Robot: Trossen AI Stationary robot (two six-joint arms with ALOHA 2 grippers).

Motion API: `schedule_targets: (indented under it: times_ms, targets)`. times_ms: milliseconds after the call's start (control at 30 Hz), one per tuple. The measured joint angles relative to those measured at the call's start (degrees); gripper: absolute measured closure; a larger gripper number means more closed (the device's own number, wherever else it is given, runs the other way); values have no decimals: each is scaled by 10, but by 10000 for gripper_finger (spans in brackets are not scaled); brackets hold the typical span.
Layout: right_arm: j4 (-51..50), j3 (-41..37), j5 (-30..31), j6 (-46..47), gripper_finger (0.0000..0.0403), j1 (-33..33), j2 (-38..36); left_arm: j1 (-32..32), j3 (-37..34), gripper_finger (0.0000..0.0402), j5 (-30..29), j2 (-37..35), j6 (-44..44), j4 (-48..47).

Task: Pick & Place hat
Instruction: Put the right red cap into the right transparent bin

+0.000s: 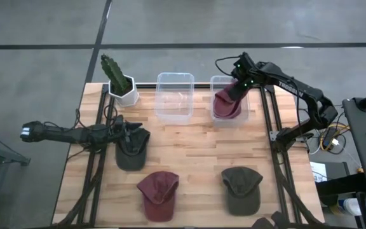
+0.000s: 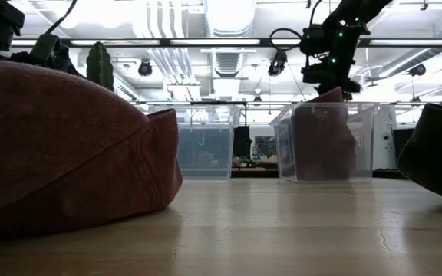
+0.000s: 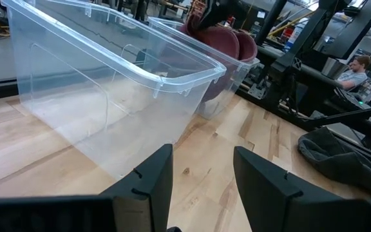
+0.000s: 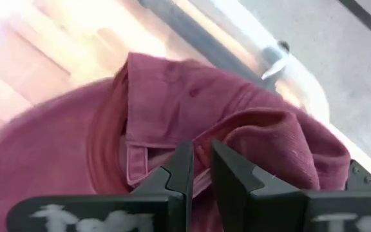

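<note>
A maroon hat (image 1: 226,107) sits in the right clear bin (image 1: 216,83) at the table's far side, and my right gripper (image 1: 237,89) is shut on it from above. In the low view the maroon hat (image 2: 324,142) fills that bin, under the right gripper (image 2: 332,77). My left gripper (image 1: 135,130) is open at the table's left side, over the far edge of a dark olive hat (image 1: 131,154) that lies flat on the wood. The left wrist view shows its spread fingers (image 3: 201,161) with only bare table between them. My right gripper (image 4: 200,154) pinches a raised fold of the maroon hat's cloth (image 4: 227,135) between its two fingers, near the inner band. The fingers come from above, pointing down into the bin. The hat's lower part rests inside the bin and its top (image 2: 334,95) peaks above the rim.
An empty clear bin (image 1: 175,95) stands left of the filled one. A cactus in a white pot (image 1: 121,83) is at the far left corner. A second maroon hat (image 1: 158,194) and another olive hat (image 1: 241,189) lie near the near edge. Bare wood lies between them.
</note>
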Motion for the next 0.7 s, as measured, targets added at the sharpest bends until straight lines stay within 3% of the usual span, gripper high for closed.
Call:
schedule_targets:
  times_ms: [400,700]
  targets:
    - [35,-78,1,-31,355,2,-7,0,0,246,-9,0,0,0]
    - [70,-112,34,-71,355,11,-7,0,0,246,-24,0,0,0]
